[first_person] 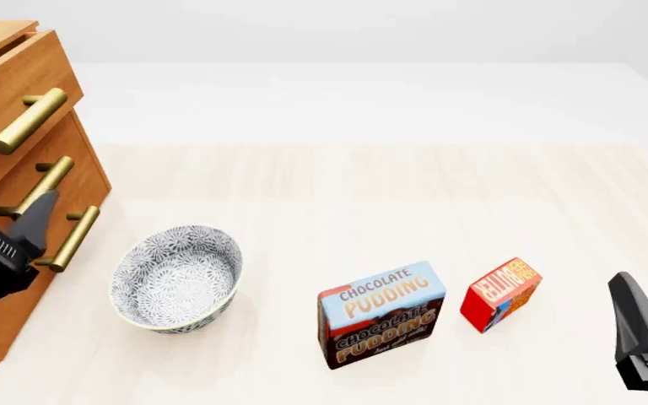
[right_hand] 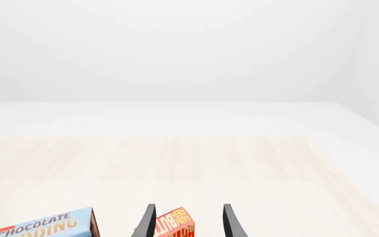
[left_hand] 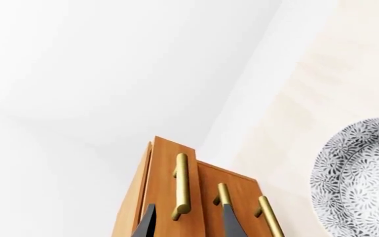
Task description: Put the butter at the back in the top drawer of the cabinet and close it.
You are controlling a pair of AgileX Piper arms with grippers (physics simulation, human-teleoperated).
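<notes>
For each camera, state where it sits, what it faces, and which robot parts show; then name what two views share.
Front: fixed above the arms' side, facing the table, cabinet, bowl; both grippers show.
Left wrist: behind the left gripper, facing the top drawer handle.
Right wrist: behind the right gripper, facing the butter.
Shared: front and right wrist show the pudding box.

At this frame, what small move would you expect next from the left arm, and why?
Probably a short reach forward so the left gripper straddles the top drawer handle, then shuts. Its fingers are open with the brass bar just ahead between them, the drawer looks barely open, and the butter sits on the table.
</notes>
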